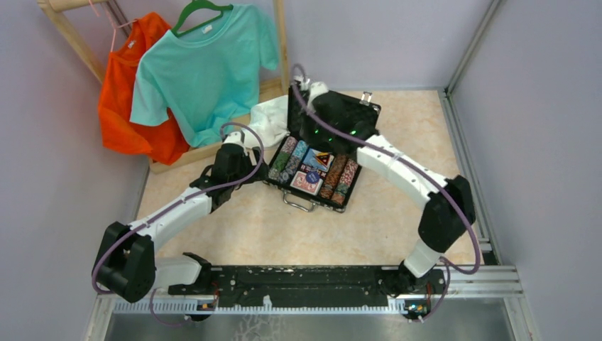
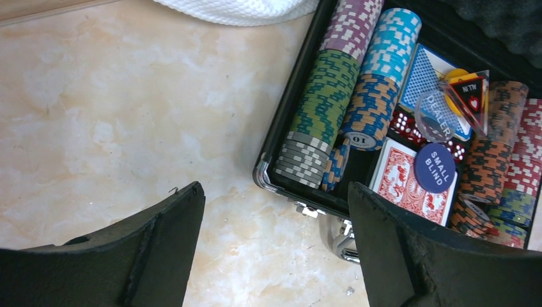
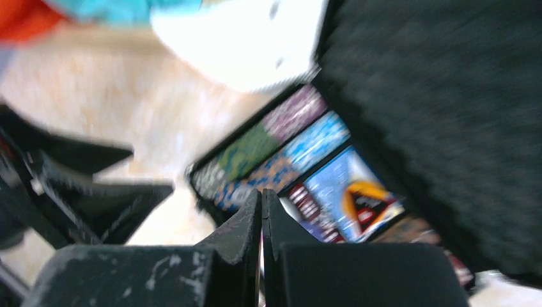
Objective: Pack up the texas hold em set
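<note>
Now, nearest me, my left gripper hangs spread wide and empty over the marbled beige tabletop, at a silver corner of the open black rectangular hinged case mid-table. Inside I see rows of ridged multicoloured poker chips, a red card deck under a round blue button, red dice and a blue card deck. My right gripper is clenched on nothing by the foam-lined lid. Beyond lies a ribbed white cloth.

Bench surfaced in beige marble pattern, evenly lit. Plain pale lilac walls enclose three sides; aluminium framing runs up the right corner. Rear left, a wooden rack carries an orange T-shirt and a teal T-shirt on hangers.
</note>
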{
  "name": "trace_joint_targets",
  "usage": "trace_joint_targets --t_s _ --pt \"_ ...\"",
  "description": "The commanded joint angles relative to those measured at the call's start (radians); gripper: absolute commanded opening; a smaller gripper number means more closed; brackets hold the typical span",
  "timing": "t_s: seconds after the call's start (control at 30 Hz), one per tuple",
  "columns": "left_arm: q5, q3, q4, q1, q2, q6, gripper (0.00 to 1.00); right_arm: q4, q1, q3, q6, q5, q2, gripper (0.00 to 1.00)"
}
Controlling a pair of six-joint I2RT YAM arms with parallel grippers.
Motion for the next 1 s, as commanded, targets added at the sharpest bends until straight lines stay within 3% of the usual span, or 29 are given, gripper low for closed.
trace_joint_targets --t_s 0.0,0.23,0.53,0.8,0.97 --pt "0.055 0.039 0.016 0.003 -0.02 -0.005 0.88 -0.003 -0.164 0.148 -0.035 0.016 -0.095 0.02" --pt "0.065 0.015 -0.001 -0.005 -0.078 -0.035 0.88 -0.049 -0.377 0.398 -0.042 0.019 0.071 0.03" --pt "-0.012 -0.072 0.057 -0.005 -0.128 -0.038 0.88 -0.134 -0.424 0.705 -0.105 0.043 0.399 0.04" --pt "-0.003 -0.064 0.047 -0.005 -0.115 -0.044 0.88 -0.187 -0.416 0.724 -0.071 -0.095 0.434 0.07" --pt "-0.02 -0.097 0.052 -0.005 -0.152 -0.045 0.88 -0.152 -0.379 0.561 -0.09 -0.086 0.339 0.07"
